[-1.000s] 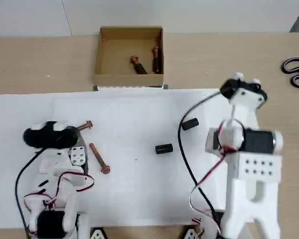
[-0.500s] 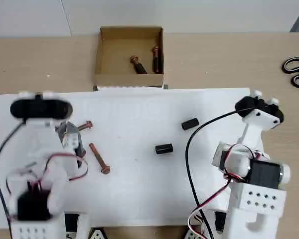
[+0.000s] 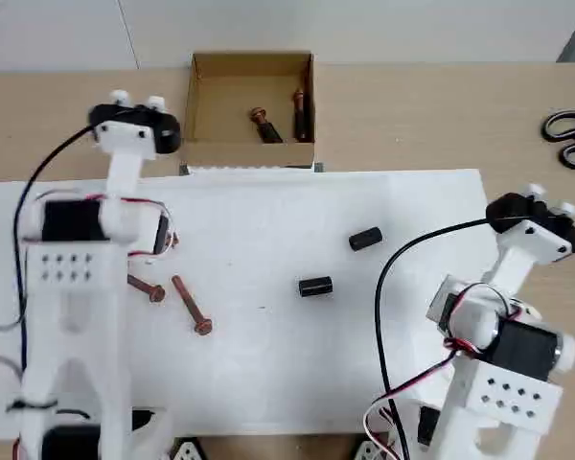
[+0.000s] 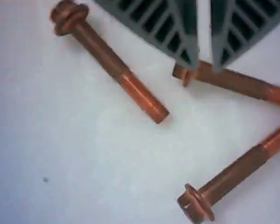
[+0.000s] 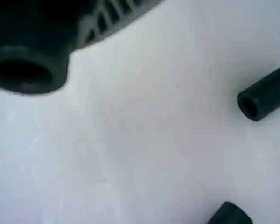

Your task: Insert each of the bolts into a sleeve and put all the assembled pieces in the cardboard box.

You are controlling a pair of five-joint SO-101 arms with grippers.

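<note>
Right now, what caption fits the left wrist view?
Left gripper poised, slightly open, over one bolt; two more bolts loose on the white sheet.

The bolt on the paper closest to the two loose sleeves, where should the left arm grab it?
Probably the shaft of the bolt just behind its head, with the left gripper coming straight down, fingers either side. It lies flat and slanted on the paper, head pointing away from the box and clear of the next bolt, and this leaves the tip free for inserting.
</note>
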